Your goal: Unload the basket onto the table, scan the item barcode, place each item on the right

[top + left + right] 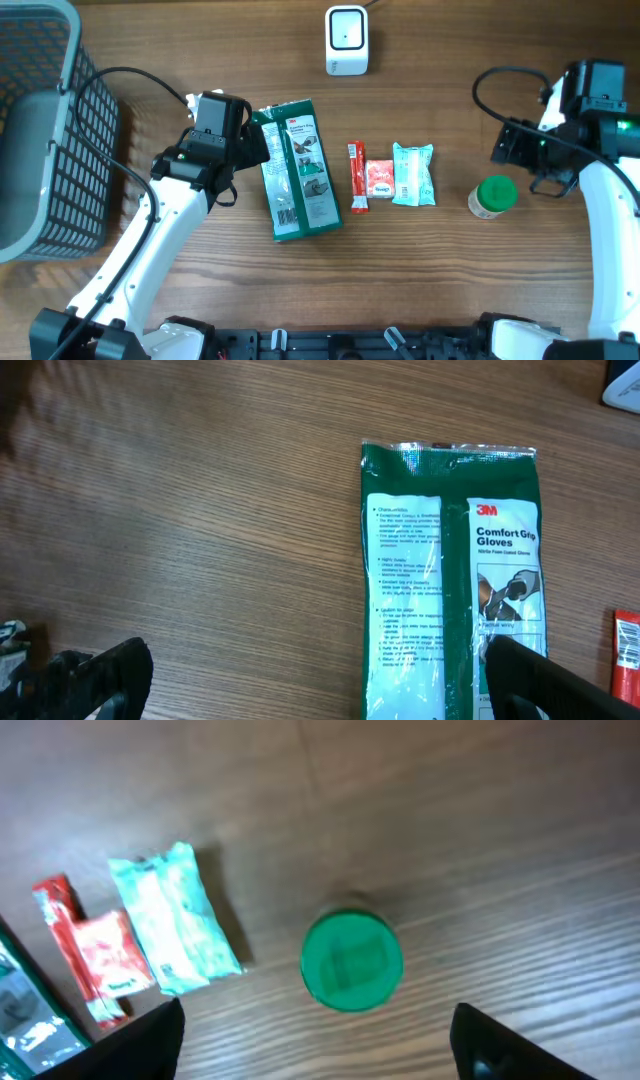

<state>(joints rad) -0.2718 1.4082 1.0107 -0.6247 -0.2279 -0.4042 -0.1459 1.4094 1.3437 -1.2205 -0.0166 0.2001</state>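
Left gripper (315, 665): fingers wide apart, nothing held, at the far-left corner of the glove pack (297, 170). Right gripper (318, 1020): fingers also apart, above the green-lidded jar (493, 196), clear of it on both sides. Items lie in a row across the middle of the tabletop (450, 290): glove pack flat, then red stick packet (357, 177), small red sachet (379, 179), teal packet (413, 174), and the jar upright towards the right edge. Mesh basket (40, 150) at the left edge. White scanner (347, 40) at the far edge, well apart from the items.
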